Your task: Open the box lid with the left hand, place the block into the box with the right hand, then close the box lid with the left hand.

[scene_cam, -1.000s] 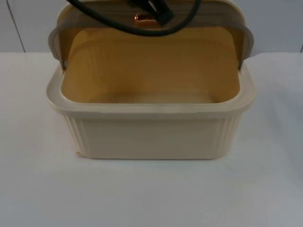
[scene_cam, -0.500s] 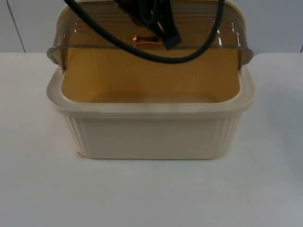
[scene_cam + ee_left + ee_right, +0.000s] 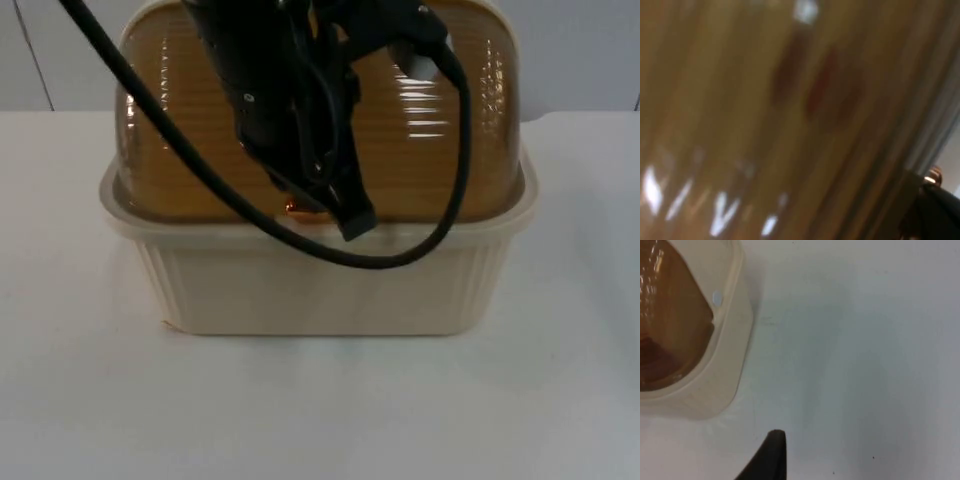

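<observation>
The cream ribbed box (image 3: 320, 285) stands mid-table with its amber see-through lid (image 3: 440, 130) lowered onto the rim. My left gripper (image 3: 320, 208) reaches over the lid and is shut on the small copper lid handle (image 3: 297, 208) at the front rim. That handle (image 3: 933, 175) also glints beside the ribbed lid (image 3: 740, 125) in the left wrist view. A dark red block (image 3: 655, 357) shows through the lid inside the box (image 3: 730, 355). My right gripper (image 3: 771, 455) waits over bare table beside a corner of the box.
White table (image 3: 320, 410) surrounds the box on the front and both sides. The grey partition wall (image 3: 580, 50) rises behind it. The left arm's black cable (image 3: 200, 170) loops across the lid.
The lid has swung from upright at the back down onto the front rim. My left gripper came forward and down with the handle in it.
</observation>
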